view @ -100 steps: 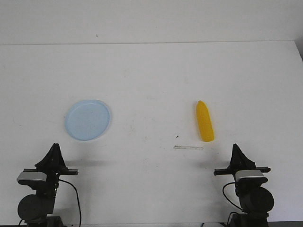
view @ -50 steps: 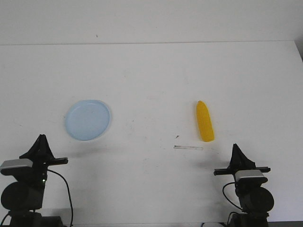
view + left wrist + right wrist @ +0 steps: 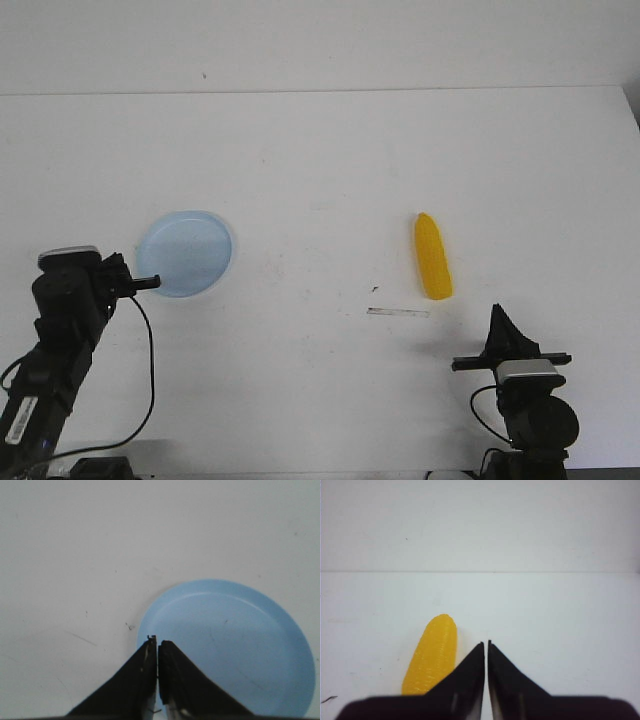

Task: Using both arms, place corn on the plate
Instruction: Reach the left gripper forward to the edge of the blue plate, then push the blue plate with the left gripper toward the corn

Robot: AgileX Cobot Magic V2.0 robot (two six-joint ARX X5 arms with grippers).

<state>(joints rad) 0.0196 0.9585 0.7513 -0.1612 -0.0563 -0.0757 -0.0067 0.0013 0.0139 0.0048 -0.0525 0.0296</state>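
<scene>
Corn (image 3: 433, 257) is seen in the front view lying flat on the white table (image 3: 330, 170), right of centre, its tapered end pointing away from the robot, well apart from the pale blue plate (image 3: 186, 252) at the left. The left gripper (image 3: 150, 281) is held at the plate's near-left edge, while the right gripper (image 3: 497, 318) is parked near the table's front edge, just in front of the corn. A thin strip (image 3: 398, 312) is seen on the table beside the corn's blunt end. In the left wrist view, the fingers (image 3: 145, 672) are pressed together with nothing between them, their tips over the plate's (image 3: 235, 645) rim. In the right wrist view, the fingers (image 3: 470, 672) are likewise closed and empty, the corn (image 3: 432, 655) lying just beside them.
</scene>
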